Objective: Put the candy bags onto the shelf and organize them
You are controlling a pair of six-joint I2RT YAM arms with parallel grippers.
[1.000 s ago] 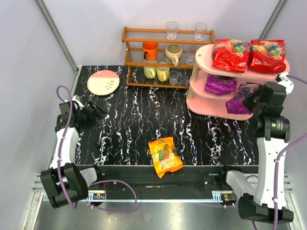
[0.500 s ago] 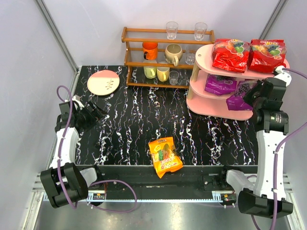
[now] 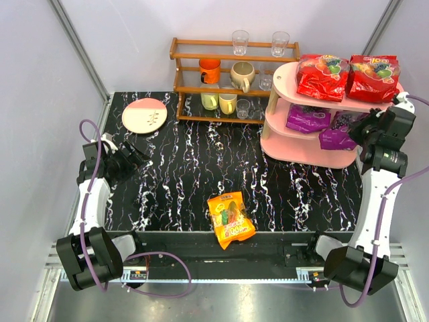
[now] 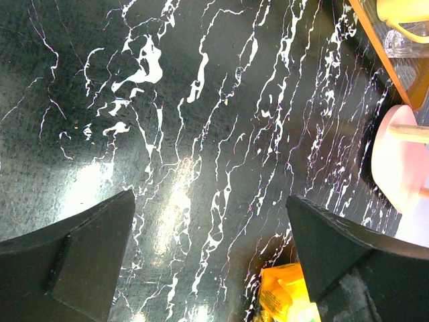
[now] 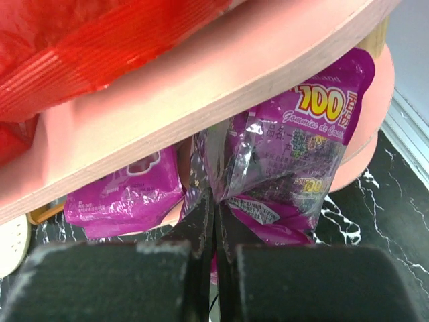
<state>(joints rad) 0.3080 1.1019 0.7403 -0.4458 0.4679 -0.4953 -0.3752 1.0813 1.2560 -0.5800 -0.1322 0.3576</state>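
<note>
The pink shelf (image 3: 285, 149) stands at the back right. Two red candy bags (image 3: 322, 76) (image 3: 373, 77) lie on its top board. One purple bag (image 3: 307, 119) lies on the middle board. My right gripper (image 3: 354, 131) is shut on the second purple bag (image 3: 337, 136) and holds it at the middle board, under the top board (image 5: 221, 94); the pinched bag (image 5: 295, 161) hangs beside the first one (image 5: 124, 194). The orange bag (image 3: 230, 219) lies on the table near the front edge; its corner shows in the left wrist view (image 4: 285, 292). My left gripper (image 3: 136, 157) is open and empty at the left.
A brown wooden rack (image 3: 228, 84) with cups and glasses stands at the back centre, beside the shelf. A pink and white plate (image 3: 144, 115) lies at the back left. The black marbled table (image 3: 201, 168) lies between the arms.
My right gripper has moved back and slightly down with the purple bag, carrying it further in at the middle board. The left arm has not moved.
</note>
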